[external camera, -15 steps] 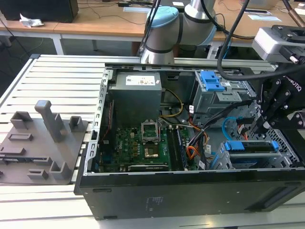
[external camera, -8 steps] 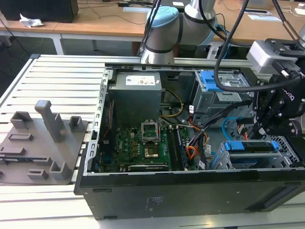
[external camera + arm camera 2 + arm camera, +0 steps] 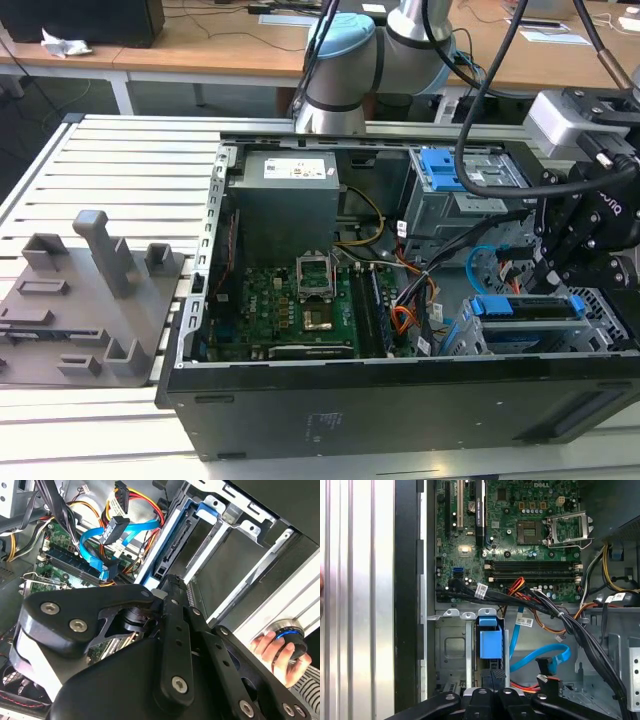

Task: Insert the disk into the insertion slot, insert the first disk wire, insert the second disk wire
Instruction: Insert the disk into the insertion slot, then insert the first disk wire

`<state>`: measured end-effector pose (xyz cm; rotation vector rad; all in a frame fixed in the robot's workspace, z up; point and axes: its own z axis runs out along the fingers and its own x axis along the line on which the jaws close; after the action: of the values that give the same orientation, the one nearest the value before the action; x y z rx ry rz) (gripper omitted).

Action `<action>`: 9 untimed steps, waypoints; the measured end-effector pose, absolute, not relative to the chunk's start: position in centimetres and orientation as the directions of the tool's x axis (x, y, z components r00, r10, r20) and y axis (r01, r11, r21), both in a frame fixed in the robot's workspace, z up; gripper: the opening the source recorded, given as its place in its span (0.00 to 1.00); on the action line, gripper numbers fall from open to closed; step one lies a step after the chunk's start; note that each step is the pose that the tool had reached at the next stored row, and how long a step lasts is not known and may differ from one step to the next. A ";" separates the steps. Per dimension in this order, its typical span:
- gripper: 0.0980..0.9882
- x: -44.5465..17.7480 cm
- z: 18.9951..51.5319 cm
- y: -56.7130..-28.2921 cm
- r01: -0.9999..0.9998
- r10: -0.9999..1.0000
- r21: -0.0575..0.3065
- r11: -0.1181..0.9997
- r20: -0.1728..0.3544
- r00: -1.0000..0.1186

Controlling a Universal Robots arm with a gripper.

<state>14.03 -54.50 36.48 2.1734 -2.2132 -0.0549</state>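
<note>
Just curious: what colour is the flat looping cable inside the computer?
Light blue; the flat cable shows best in the second wrist view.

The arm (image 3: 405,40) was built of silver-grey tubular joints, one closed by a pale blue cap (image 3: 338,42). Thick black cables (image 3: 470,110) were looped beside it. The gripper (image 3: 492,676) was formed of matt black rounded linkage bars, fastened with silver round-headed screws (image 3: 50,608); white lettering (image 3: 610,206) was printed on its housing.
</note>
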 end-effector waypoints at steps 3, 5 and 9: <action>0.01 14.0 36.5 -54.5 -0.998 -1.000 0.053 0.018 0.003 -0.018; 0.01 14.0 36.5 -54.5 -0.998 -1.000 0.053 0.018 0.003 -0.018; 0.01 14.0 36.5 -54.5 -0.998 -1.000 0.053 0.018 0.003 -0.018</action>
<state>14.04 -54.51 36.48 2.1734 -2.2132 -0.0549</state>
